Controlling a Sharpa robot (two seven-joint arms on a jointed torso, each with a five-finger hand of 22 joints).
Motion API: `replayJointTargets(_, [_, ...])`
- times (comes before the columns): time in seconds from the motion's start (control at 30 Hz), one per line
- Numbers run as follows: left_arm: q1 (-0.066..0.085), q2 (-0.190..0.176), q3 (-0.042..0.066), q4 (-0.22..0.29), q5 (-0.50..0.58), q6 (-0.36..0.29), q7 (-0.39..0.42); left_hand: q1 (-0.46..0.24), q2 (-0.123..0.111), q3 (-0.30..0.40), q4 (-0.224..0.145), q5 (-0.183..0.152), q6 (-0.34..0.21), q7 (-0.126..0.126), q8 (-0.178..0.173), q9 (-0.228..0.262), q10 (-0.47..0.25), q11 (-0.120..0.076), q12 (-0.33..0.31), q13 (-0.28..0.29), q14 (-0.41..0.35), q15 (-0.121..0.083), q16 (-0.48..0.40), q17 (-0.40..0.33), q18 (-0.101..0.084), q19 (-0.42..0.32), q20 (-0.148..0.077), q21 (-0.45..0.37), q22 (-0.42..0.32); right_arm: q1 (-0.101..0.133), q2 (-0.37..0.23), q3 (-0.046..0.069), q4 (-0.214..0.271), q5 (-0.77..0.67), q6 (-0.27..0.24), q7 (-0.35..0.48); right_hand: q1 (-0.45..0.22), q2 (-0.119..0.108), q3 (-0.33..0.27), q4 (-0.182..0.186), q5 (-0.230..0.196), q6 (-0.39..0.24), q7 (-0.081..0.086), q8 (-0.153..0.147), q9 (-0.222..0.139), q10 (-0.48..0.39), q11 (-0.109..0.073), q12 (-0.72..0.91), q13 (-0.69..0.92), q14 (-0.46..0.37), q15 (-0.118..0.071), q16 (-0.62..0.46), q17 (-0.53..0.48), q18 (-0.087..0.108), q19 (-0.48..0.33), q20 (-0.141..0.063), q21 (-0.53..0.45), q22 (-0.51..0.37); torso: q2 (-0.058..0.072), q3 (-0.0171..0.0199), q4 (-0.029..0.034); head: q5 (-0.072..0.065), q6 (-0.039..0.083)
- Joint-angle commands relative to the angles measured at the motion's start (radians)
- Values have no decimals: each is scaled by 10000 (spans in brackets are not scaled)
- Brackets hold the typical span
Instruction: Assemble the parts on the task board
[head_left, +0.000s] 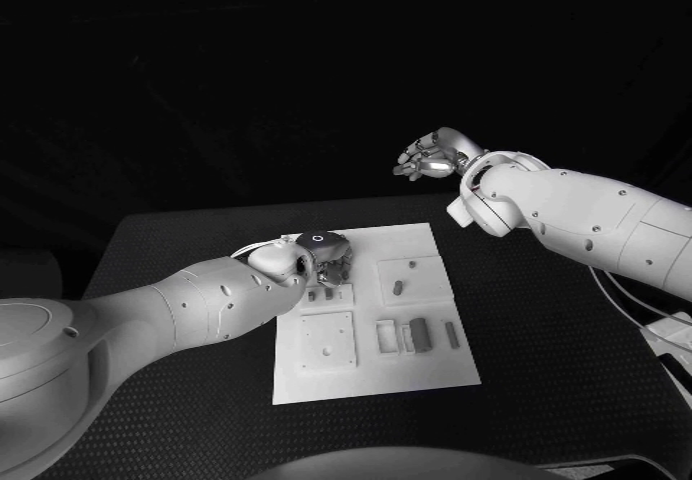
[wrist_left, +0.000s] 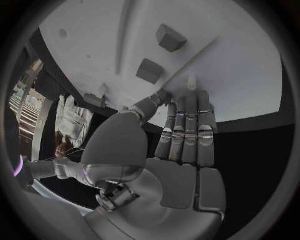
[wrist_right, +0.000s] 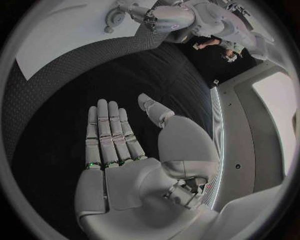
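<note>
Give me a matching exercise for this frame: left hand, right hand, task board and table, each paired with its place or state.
Things:
1. left hand
2. right hand
3. task board
4. table

Places or states:
A. black, bears the white plate
B. over the board's far left part
C. raised beyond the table's far edge, fingers straight, holding nothing
D. white, lies mid-table with small grey pieces on it

Pairs: 1-B, 2-C, 3-D, 4-A

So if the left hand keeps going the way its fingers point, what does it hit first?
Probably the task board itself: the left hand has its fingertips over the board's far left area, with the nearest part just beyond. Height is unclear.
</note>
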Motion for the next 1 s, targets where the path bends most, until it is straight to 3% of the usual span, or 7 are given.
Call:
replayJointTargets(0.03, [-8, 39, -1, 30, 97, 193, 114, -20, 91, -13, 9, 23, -34, -18, -10, -26, 13, -28, -41, 4, 103, -21, 69, 37, 134, 113, -30, 53, 43, -1, 25, 5, 1, -3, 50, 103, 123, -12, -76, -7, 27, -34, 80, -7, -16, 74, 3, -67, -19, 97, -3, -44, 18, -73, -12, 68, -48, 16, 0, 2, 6, -14, -9])
replayJointTargets(0.63, [-8, 114, -1, 69, 270, 406, 352, -159, 19, -76, 57, 20, -246, -39, -92, -179, -35, -3, -156, -21, 256, -92, 63, 157, 125, 224, -100, 77, 182, -1, 40, 5, -3, -4, 80, 89, 144, -6, -85, -15, 28, -33, 85, -3, -34, 89, 0, -77, -65, 110, 3, -104, 45, -70, -16, 75, -73, 33, -3, -4, 1, -48, -35])
replayJointTargets(1.0, [-44, 176, -1, -86, 254, 535, 298, -66, 235, 40, 60, 29, -75, 25, 23, -215, 60, -32, -131, -34, 367, -135, 42, 196, 128, 308, -138, 73, 229, -1, 24, 5, 18, -4, 85, 87, 148, -4, -92, -16, 28, -32, 86, -1, -42, 95, -1, -80, -85, 118, 4, -130, 58, -69, -16, 78, -84, 41, 4, -2, -5, -82, -46])
